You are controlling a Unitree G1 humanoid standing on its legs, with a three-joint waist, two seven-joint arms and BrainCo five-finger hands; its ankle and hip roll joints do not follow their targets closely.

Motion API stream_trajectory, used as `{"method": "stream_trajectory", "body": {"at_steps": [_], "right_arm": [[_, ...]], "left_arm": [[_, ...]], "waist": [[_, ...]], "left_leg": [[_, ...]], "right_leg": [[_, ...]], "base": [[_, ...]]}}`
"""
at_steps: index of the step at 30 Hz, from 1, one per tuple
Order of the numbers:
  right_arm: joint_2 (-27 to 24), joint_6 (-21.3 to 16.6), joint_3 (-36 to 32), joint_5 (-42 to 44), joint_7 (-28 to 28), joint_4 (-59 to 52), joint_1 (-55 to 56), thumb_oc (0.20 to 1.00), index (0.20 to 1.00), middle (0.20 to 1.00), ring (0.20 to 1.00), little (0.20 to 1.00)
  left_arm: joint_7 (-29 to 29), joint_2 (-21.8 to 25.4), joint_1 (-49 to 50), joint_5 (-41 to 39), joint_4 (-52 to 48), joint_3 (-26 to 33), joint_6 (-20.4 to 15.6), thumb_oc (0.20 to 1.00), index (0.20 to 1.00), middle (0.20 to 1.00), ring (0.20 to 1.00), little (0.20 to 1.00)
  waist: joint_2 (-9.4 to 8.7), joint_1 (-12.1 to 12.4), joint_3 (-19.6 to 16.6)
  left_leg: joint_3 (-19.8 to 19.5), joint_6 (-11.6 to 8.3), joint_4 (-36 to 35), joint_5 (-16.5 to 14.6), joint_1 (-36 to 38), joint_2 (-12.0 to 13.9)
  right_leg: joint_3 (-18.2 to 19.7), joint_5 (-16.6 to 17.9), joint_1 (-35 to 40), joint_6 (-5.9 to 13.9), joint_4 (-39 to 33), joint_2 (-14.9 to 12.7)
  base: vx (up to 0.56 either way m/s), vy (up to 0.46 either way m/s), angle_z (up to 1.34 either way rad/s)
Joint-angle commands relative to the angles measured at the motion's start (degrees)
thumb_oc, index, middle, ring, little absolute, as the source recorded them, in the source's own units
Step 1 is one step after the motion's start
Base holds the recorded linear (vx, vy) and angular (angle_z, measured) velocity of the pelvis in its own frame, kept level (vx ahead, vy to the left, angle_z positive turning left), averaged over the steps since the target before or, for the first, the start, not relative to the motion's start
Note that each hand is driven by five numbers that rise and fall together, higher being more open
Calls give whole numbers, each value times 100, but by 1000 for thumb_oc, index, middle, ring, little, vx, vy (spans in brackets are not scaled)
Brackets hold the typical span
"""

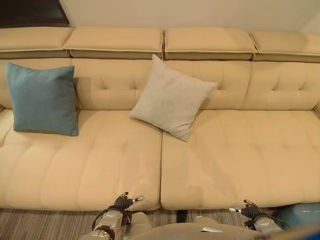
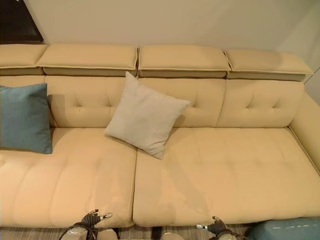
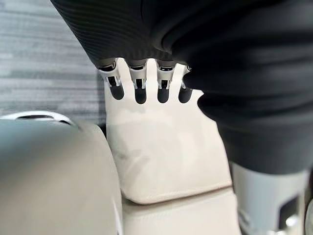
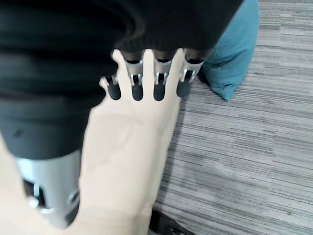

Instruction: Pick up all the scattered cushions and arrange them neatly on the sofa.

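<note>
A cream sofa (image 1: 210,165) is seen from above. A blue cushion (image 1: 44,98) leans at its left end, a beige cushion (image 1: 171,96) at the centre seam; the right seat lies bare. Another blue cushion (image 2: 287,229) lies on the floor (image 4: 254,161) by the front edge. The left hand (image 1: 123,201) and right hand (image 1: 250,209), fingers relaxed and empty, are held low before the seat edge.

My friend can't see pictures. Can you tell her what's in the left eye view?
A long cream sofa holds two cushions against its back: a blue cushion at the left end and a beige cushion near the middle, tilted on one corner. Both robot hands, left and right, hang empty by the sofa's front edge.
</note>
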Motion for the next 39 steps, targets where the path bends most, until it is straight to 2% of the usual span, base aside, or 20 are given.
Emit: {"method": "stream_trajectory", "body": {"at_steps": [1,4,8,11,13,15,19,24,27,30,33,39], "right_arm": [[-87,-35,-52,101,-60,31,-11,1000,1000,1000,1000,1000],[-71,-55,11,43,-65,-66,-74,1000,1000,1000,1000,1000],[-79,-88,-40,60,-49,-346,-87,1000,1000,1000,1000,1000],[-180,-105,-211,95,-39,-1018,-104,1000,1000,1000,1000,1000],[-275,-113,-406,143,-76,-1675,-128,1000,1000,1000,1000,1000],[-294,-102,-493,173,-133,-2009,-210,1000,1000,1000,1000,1000],[-270,-109,-495,329,-292,-2453,-578,1000,1000,1000,1000,1000],[-184,-161,-228,623,-646,-2760,-1359,1000,1000,1000,1000,1000],[-97,-195,4,1089,-1098,-2809,-2446,1000,1000,1000,1000,1000],[-179,-241,285,1210,-1421,-2889,-3559,1000,1000,1000,1000,1000],[-334,-297,391,1304,-1698,-2833,-4449,1000,1000,1000,1000,1000],[-518,-369,821,1455,-1876,-2521,-5790,1000,1000,1000,1000,1000]], "left_arm": [[76,82,126,104,-70,-133,-34,1000,1000,1000,1000,1000],[87,55,184,61,-188,2,-52,1000,1000,1000,1000,1000],[108,93,242,-5,-631,196,-64,1000,1000,1000,1000,1000],[163,135,242,-144,-1598,481,-87,1000,1000,1000,1000,1000],[213,54,209,-421,-2430,763,-115,1000,1000,1000,1000,1000],[316,6,111,-538,-2819,857,-142,1000,1000,1000,1000,1000],[593,41,-371,-669,-3060,844,-227,1000,1000,1000,1000,1000],[1137,255,-1557,-704,-2961,474,-394,1000,1000,1000,1000,1000],[1517,855,-3118,-664,-2107,-140,-487,1000,1000,1000,1000,1000],[1704,1393,-4239,-683,-1630,-293,-501,1000,1000,1000,1000,1000],[1839,1807,-5186,-686,-1311,-433,-505,1000,1000,1000,1000,1000],[2069,2412,-6634,-559,-886,-955,-428,1000,1000,1000,1000,1000]], "waist": [[106,-33,-182],[202,44,-297],[220,114,-389],[241,135,-478],[264,96,-535],[278,73,-542],[332,-4,-442],[421,-126,10],[450,-269,428],[435,-318,892],[445,-329,1192],[398,-343,1628]], "left_leg": [[-33,315,-402,-627,663,-463],[9,355,-791,-645,1048,-636],[62,413,-1010,-658,1244,-735],[117,443,-1301,-591,1386,-834],[143,443,-1356,-610,1347,-869],[143,434,-1356,-615,1273,-887],[128,423,-1356,-565,994,-907],[99,372,-1356,-315,168,-911],[62,311,-1356,-46,-653,-880],[23,265,-1356,80,-1007,-820],[-63,216,-1356,157,-1344,-815],[-169,155,-1356,198,-1601,-818]], "right_leg": [[701,295,-338,819,556,-277],[806,369,-264,889,589,-315],[849,420,-193,970,583,-340],[881,500,-167,1057,515,-350],[891,547,-171,1106,375,-346],[883,568,-198,1119,297,-353],[910,649,-404,1139,127,-347],[991,792,-1129,1115,85,-308],[959,991,-1877,1058,85,-325],[947,1059,-2209,1082,69,-374],[921,1118,-2504,1090,43,-433],[848,1167,-2758,1110,28,-462]], "base": [[127,155,-33],[157,222,-25],[100,141,-22],[88,100,-18],[90,60,-11],[33,24,-11],[-70,13,-5],[-263,16,0],[-257,20,4],[-83,9,-10],[-23,-3,-10],[10,-4,1]]}}
